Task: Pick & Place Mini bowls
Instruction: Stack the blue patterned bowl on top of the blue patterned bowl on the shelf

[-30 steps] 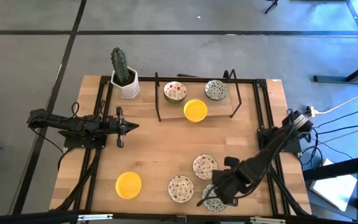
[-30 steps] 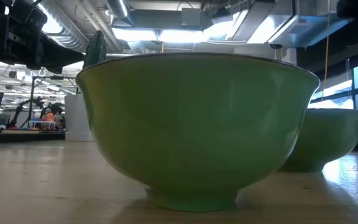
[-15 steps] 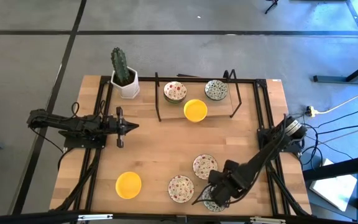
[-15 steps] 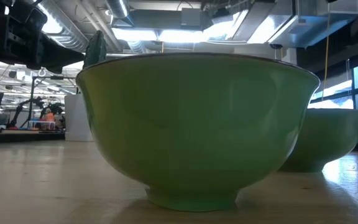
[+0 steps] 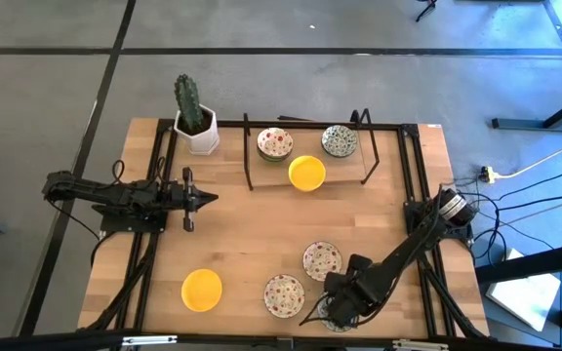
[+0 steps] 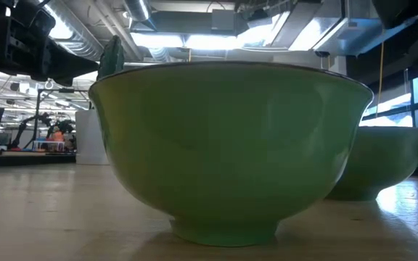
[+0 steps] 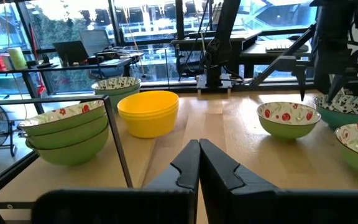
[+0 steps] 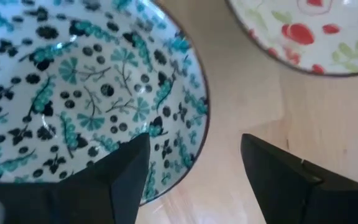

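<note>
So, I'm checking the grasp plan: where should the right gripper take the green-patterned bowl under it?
On the rim, from above. The green-patterned bowl sits upright and open, and the right gripper already has one finger inside and one outside its thin wall, jaws open.

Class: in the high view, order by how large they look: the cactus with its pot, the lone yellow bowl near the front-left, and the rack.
1. Rack, largest.
2. Cactus with its pot.
3. Yellow bowl, smallest, though close to the cactus.
</note>
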### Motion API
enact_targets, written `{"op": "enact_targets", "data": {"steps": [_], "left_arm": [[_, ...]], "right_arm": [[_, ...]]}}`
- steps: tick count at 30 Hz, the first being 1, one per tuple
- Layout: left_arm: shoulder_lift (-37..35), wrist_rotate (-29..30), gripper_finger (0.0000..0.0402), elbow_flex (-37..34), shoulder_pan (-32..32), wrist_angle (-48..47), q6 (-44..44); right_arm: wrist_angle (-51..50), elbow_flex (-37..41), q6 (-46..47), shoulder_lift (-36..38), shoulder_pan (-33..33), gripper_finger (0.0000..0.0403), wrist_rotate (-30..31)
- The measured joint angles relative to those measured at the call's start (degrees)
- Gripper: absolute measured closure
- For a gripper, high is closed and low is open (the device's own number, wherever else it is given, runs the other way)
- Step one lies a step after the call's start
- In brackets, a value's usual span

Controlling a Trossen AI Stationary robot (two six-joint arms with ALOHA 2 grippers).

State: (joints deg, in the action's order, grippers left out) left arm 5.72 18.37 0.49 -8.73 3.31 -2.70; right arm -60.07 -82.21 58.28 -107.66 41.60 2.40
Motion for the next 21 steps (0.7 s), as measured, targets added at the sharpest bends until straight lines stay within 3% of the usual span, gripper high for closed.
{"op": "enact_targets", "data": {"steps": [21], "left_arm": [[0.00, 0.00, 0.0398, 0.00, -0.02, 0.00, 0.52]], "right_arm": [[-1.77, 0.04, 3.45, 0.00, -0.04, 0.0150, 1.98]]}}
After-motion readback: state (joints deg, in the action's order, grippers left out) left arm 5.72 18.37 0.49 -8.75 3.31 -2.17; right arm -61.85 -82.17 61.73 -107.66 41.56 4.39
